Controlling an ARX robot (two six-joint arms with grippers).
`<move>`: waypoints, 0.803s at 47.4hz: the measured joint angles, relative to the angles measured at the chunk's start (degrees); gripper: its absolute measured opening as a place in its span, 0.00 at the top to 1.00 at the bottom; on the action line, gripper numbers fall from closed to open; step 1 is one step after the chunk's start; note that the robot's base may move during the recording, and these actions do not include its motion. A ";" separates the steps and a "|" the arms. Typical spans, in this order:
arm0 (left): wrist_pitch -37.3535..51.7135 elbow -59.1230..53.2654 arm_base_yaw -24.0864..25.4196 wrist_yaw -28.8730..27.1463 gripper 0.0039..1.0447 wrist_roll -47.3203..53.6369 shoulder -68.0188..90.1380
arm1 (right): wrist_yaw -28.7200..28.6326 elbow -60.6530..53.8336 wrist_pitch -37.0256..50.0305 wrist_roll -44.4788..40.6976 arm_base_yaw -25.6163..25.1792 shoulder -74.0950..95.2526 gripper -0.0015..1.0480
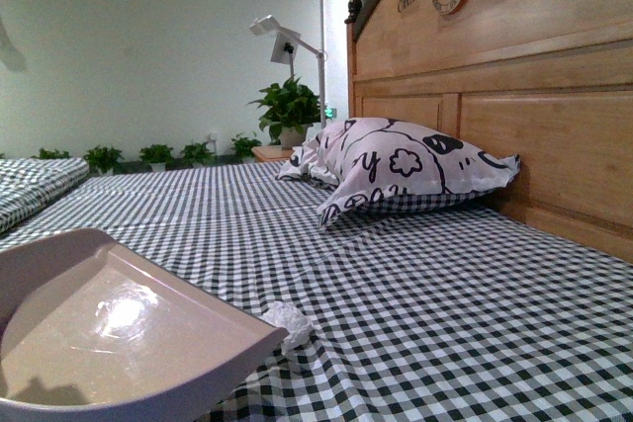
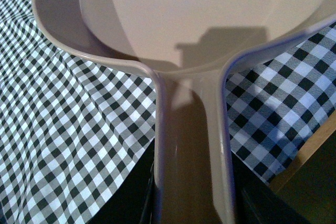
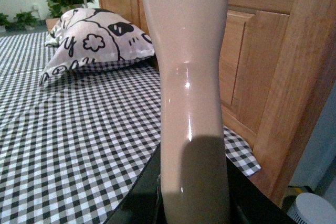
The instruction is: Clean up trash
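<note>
At the dustpan [image 1: 148,343] lip, we judge the trash [image 1: 288,324] light, soft, best swept in; left end effector [image 2: 194,198] grips the dustpan, right end effector [image 3: 194,203] a beige handle [image 3: 189,77].

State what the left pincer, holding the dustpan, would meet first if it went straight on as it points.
Likely the crumpled white wad, lying just off the front corner of the dustpan; it may only clip it, otherwise checked sheet.

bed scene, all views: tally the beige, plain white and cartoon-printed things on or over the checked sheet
beige: 2 (dustpan, long handle)
plain white: 1 (paper wad)
cartoon-printed: 1 (pillow)
total: 4
</note>
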 joint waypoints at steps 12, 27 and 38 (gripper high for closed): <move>0.72 1.97 -1.40 -0.72 0.74 1.22 6.60 | 0.00 0.00 0.00 0.00 0.00 0.00 0.82; -0.96 7.23 -2.51 -0.66 0.74 2.36 14.03 | 0.00 0.00 0.00 0.00 0.00 0.00 0.82; -2.03 9.05 -3.23 -0.66 0.74 3.21 16.94 | 0.00 0.00 0.00 0.00 0.00 0.00 0.82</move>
